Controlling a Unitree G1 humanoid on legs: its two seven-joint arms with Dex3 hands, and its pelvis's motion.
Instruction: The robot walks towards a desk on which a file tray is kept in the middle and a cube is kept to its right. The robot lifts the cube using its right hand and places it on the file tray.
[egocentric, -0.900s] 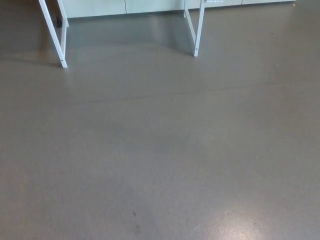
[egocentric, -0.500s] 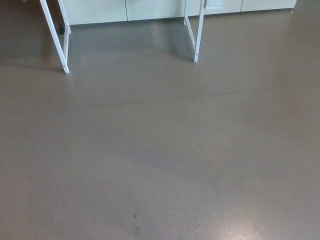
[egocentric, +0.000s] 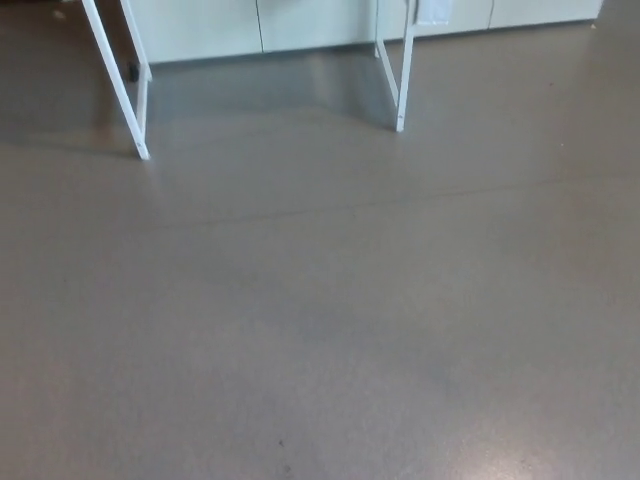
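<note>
Neither robot hand shows in the head view, so its state cannot be told. Grey floor (egocentric: 320, 330) fills the picture (faint glare at lower right). Far ahead stand white table legs (egocentric: 118, 85), with pale cabinets (egocentric: 210, 25) behind them. The cube and file tray are out of sight.

Soft even light; glare patch on floor (egocentric: 500, 455) lower right; slight blur.

You got nothing of the robot's body in this head view; left hand and right hand were out of frame
</note>
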